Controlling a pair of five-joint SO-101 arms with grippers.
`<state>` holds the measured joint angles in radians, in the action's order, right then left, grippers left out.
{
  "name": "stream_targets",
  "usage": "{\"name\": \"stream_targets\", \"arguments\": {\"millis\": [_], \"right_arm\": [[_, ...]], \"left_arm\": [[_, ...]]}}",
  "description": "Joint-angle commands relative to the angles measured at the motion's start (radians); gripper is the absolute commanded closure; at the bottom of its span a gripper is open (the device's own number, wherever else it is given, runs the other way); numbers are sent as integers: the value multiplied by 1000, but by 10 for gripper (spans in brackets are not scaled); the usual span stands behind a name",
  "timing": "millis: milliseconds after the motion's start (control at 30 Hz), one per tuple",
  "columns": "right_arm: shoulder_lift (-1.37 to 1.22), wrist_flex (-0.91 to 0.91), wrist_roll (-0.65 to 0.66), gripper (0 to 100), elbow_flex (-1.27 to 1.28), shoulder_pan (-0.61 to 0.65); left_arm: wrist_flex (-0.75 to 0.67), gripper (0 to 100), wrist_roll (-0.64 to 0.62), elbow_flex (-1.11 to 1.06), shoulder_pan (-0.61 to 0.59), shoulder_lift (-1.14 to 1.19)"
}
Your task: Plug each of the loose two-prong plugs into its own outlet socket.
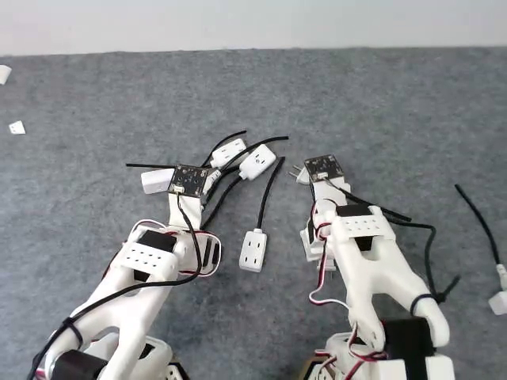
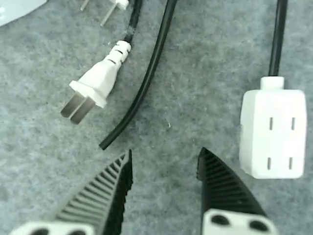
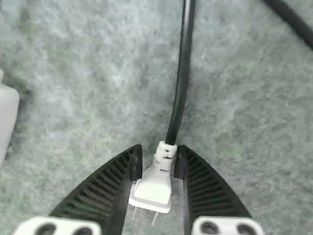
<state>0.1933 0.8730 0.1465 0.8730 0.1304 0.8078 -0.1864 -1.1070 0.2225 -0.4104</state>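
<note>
My right gripper (image 3: pixel 157 149) is part open around a white two-prong plug (image 3: pixel 152 186), whose black cord (image 3: pixel 181 73) runs away over the grey carpet. In the high view this plug (image 1: pixel 299 172) pokes out beside the right arm's wrist. My left gripper (image 2: pixel 165 155) is open just above the carpet, with nothing between its fingers. A loose white plug (image 2: pixel 93 83) lies beyond one fingertip, prongs bare. A white outlet block (image 2: pixel 274 132) with two sockets showing lies beyond the other fingertip. Two outlet blocks (image 1: pixel 230 152) (image 1: pixel 257 162) lie close together ahead of the left arm.
Another outlet block (image 1: pixel 253 250) lies between the arms. A white block (image 1: pixel 154 180) sits left of the left wrist. A cord with a white end (image 1: pixel 499 301) lies at the far right. Black cords (image 2: pixel 146 73) cross the carpet. Small white bits (image 1: pixel 16 127) lie far left.
</note>
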Motion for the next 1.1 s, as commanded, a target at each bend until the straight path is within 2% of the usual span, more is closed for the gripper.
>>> {"name": "stream_targets", "arguments": {"millis": [0,200,433,833,1067], "right_arm": [[1,10,41,882,-74,-10],[-7,54,92,978,-107,-10],[-8,70,101,908,-104,-10],[-12,96,130,902,-101,-2],[-157,142,132,905,-213,-19]], "left_arm": [[2,794,-2,59,-8,-9],[2,794,-2,59,-8,-9],[2,794,-2,59,-8,-9],[2,794,-2,59,-8,-9],[2,794,-2,59,-8,-9]]}}
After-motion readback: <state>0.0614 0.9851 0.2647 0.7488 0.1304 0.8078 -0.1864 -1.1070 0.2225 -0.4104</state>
